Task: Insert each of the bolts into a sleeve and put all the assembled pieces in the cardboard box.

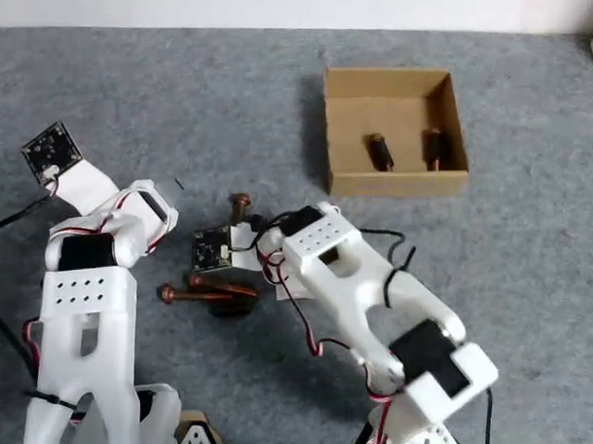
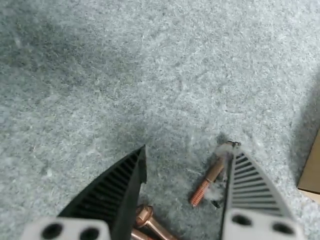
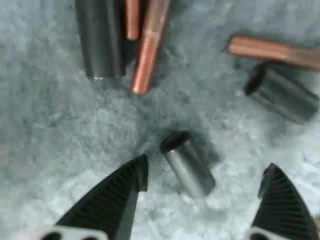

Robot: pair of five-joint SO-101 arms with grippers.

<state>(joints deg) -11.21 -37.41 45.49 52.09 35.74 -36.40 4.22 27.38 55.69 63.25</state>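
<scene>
In the left wrist view my left gripper (image 2: 189, 149) hangs open over the grey carpet, with a copper bolt (image 2: 206, 181) lying between its fingers, close to one of them. A second bolt's head (image 2: 144, 216) shows by the other finger. My right gripper (image 3: 207, 162) is open just above a short grey sleeve (image 3: 187, 166) that lies between its fingers. Beyond it lie two more sleeves (image 3: 100, 37) (image 3: 282, 95) and copper bolts (image 3: 149, 47) (image 3: 267, 50). The cardboard box (image 1: 393, 185) holds two assembled pieces (image 1: 380, 151) (image 1: 434, 147).
In the high view a bolt (image 1: 239, 206) lies between the two arms, and two more bolts (image 1: 197, 294) lie below the right arm's wrist (image 1: 307, 246). The box's edge (image 2: 312, 170) shows in the left wrist view. Open carpet lies left of the box.
</scene>
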